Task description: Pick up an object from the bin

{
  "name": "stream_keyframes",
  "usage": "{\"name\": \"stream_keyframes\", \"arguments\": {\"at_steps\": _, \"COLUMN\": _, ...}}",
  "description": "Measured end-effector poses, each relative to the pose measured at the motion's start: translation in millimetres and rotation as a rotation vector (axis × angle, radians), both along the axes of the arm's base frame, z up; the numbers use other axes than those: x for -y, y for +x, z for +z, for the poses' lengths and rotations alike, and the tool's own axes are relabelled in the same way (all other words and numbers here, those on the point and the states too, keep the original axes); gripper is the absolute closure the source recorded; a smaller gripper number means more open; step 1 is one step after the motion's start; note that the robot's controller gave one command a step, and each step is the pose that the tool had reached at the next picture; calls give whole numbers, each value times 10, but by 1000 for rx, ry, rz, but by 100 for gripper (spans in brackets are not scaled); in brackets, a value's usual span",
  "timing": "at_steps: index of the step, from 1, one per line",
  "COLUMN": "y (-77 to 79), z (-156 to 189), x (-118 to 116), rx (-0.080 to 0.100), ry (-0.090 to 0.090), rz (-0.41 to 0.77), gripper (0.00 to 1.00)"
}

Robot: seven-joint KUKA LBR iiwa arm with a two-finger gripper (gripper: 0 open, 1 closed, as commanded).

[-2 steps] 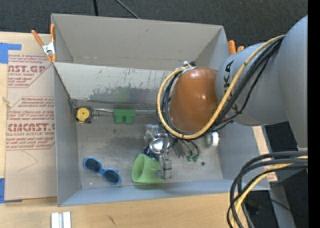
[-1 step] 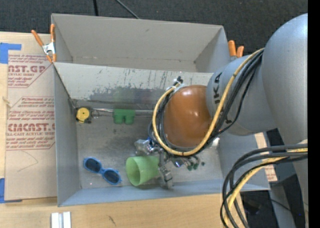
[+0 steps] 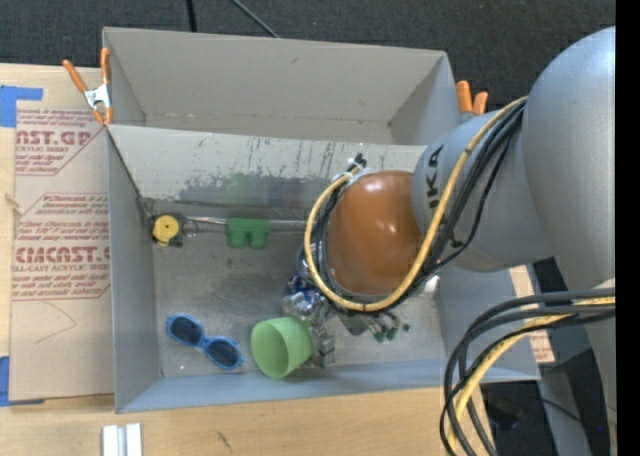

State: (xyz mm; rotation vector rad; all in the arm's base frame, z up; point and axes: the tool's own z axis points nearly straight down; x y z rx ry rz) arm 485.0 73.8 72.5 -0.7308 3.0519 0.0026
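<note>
My gripper (image 3: 323, 328) is low over the bin's front middle, most of it hidden under the arm's orange cover. A light green cup (image 3: 278, 348) lies on its side right beside the gripper's left, its mouth turned toward the front left. Whether the gripper touches the cup cannot be told. A small blue thing (image 3: 300, 285) peeks out at the cover's left edge, and a small dark green bit (image 3: 386, 332) lies just right of the gripper.
Blue toy sunglasses (image 3: 204, 341) lie at the front left. A green block (image 3: 247, 233) and a small yellow thing (image 3: 165, 229) sit by the back wall at the left. The arm and its cables cover the bin's right side.
</note>
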Motion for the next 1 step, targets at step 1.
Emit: {"name": "stream_keyframes", "arguments": {"at_steps": 1, "y": 220, "z": 1277, "x": -703, "rx": 6, "ry": 0, "rz": 365, "gripper": 100}}
